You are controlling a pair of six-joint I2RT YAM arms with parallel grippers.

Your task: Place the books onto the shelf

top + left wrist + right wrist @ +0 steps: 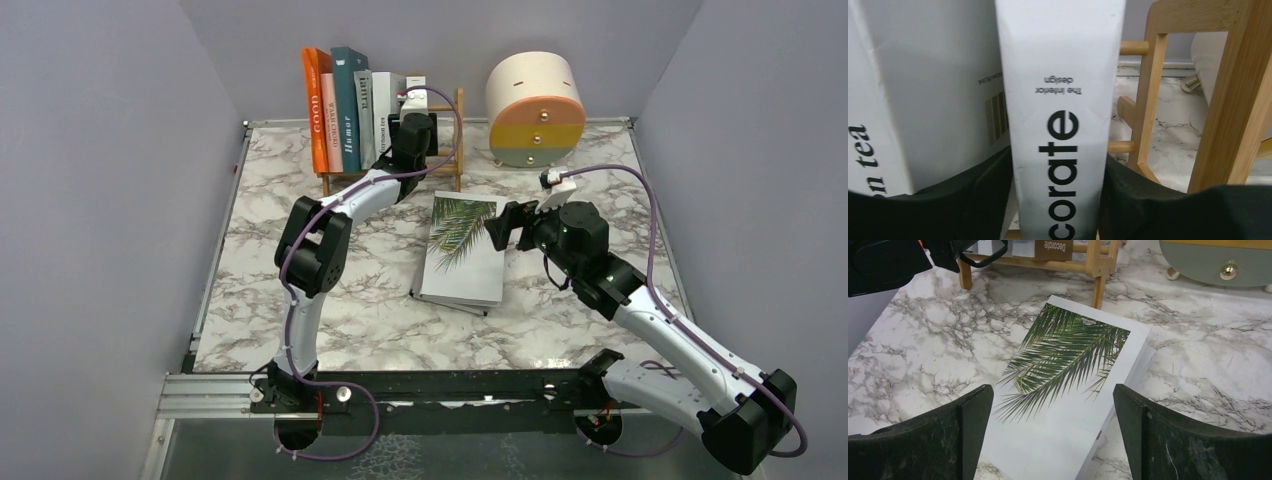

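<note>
Though the white book (1060, 75) stands upright inside the left claw (1058, 200), grip unclear, the right claw (1053, 435) hangs spread.

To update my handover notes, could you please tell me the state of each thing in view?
shelved books, upright in the shelf
white book, upright in the shelf
left gripper, astride the white book, grip unclear
palm-leaf book, flat on table
right gripper, open above it
drawer unit, drawers shut
</note>
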